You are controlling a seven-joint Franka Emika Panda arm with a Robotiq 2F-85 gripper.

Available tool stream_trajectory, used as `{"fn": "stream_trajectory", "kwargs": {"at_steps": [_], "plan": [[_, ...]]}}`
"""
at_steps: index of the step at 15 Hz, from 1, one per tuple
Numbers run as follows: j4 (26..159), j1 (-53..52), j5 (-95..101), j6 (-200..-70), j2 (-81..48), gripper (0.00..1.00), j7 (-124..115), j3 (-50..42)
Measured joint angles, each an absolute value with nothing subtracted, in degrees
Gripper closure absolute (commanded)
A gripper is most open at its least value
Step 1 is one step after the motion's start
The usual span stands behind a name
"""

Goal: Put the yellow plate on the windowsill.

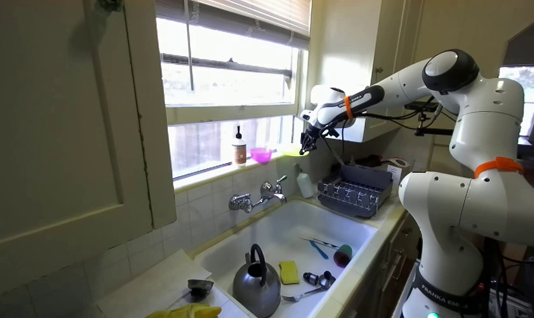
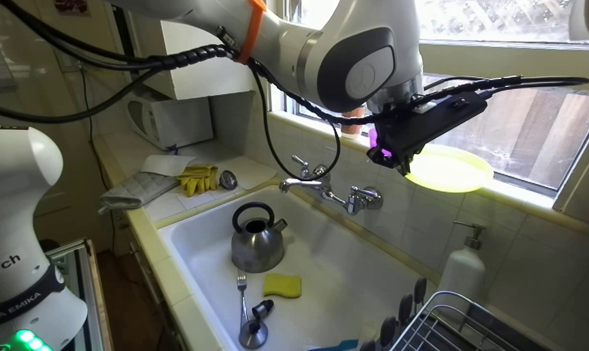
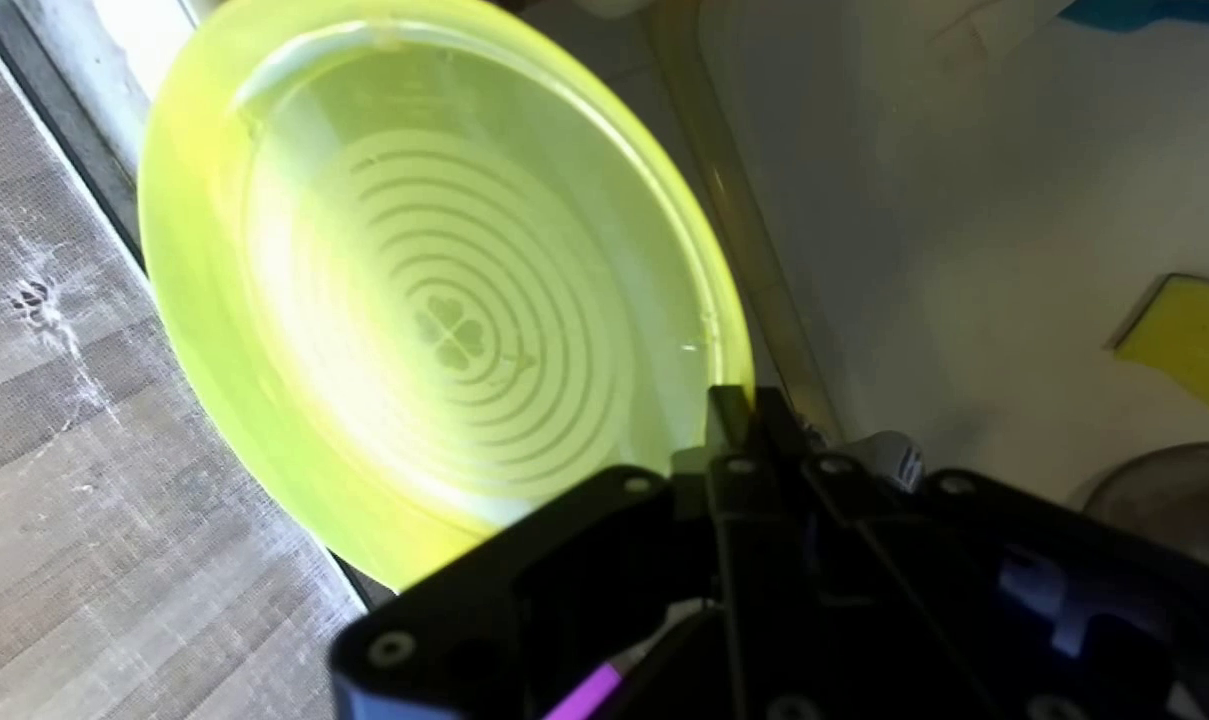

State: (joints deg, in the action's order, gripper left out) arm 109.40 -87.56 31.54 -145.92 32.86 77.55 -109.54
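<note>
The yellow plate (image 1: 293, 151) is at the window, over the far-right end of the white windowsill (image 1: 205, 177). It also shows in an exterior view (image 2: 452, 170), overlapping the sill (image 2: 523, 195). I cannot tell whether it touches the sill. My gripper (image 1: 305, 149) is shut on the plate's rim, at the side nearest the faucet in an exterior view (image 2: 405, 168). In the wrist view the two black fingertips (image 3: 752, 400) pinch the rim, and the plate's inside (image 3: 444, 300) faces the camera. A strip of the sill (image 3: 144, 40) shows at the upper left there.
A pink bowl (image 1: 261, 155) and a soap bottle (image 1: 239, 150) stand on the sill beside the plate. The faucet (image 1: 267, 196) and a white soap dispenser (image 2: 462, 268) are below. The sink holds a kettle (image 2: 257, 243), a sponge (image 2: 282, 285) and utensils. A dish rack (image 1: 355, 190) stands beside it.
</note>
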Motion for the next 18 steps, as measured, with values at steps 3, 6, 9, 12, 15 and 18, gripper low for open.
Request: {"fn": "stream_trajectory", "kwargs": {"at_steps": [3,6,9,12,15,18], "plan": [[108.87,-88.16,32.27,-145.68,32.94,0.99,77.43,-110.11],[107.35,-89.55,33.04,-143.66,33.52,0.99,77.43,-110.86],[104.99,-91.66,34.14,-141.11,34.91,0.99,77.43,-111.65],[102.47,-93.73,35.71,-139.37,36.86,0.99,77.43,-112.22],[100.29,-95.48,37.52,-138.61,38.94,0.99,77.45,-112.7],[98.25,-96.94,39.29,-137.6,41.04,0.99,77.53,-113.01]]}}
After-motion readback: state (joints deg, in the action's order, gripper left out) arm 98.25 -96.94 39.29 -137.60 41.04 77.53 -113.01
